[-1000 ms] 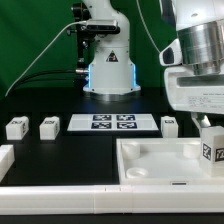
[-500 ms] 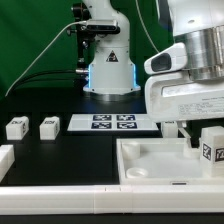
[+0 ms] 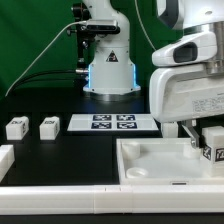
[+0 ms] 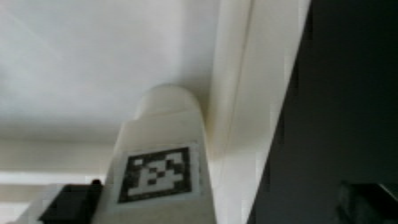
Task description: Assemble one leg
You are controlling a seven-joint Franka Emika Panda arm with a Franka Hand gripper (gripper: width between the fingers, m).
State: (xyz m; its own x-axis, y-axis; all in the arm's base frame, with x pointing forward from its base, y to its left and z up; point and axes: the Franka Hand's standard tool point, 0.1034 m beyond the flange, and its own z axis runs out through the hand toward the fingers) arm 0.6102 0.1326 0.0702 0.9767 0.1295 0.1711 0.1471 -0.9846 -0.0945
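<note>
On the black table [image 3: 60,150], by item:
Leg in play: a small white plastic cuboid leg [image 3: 211,142] with a black-and-white square tag stands upright at the exterior view's right, on the large white square tray-like tabletop [image 3: 150,160], close to its right-hand edge.
Wrist view: the same leg [image 4: 164,160] rises tall and narrow, tag facing the camera, beside a raised white rim of the tray.
Gripper: the gripper [image 4: 222,205] has its 2 dark fingertips [image 4: 68,203] spread wide, 1 on each side of the leg; neither touches it, so nothing is held.
Arm: its bulky white wrist housing [image 3: 190,95] hangs just above the leg.
Other legs: 2 [image 3: 16,127] [image 3: 48,126] sit apart at the exterior view's left.
Marker board: the flat white marker board [image 3: 110,123] lies between them and the arm.
</note>
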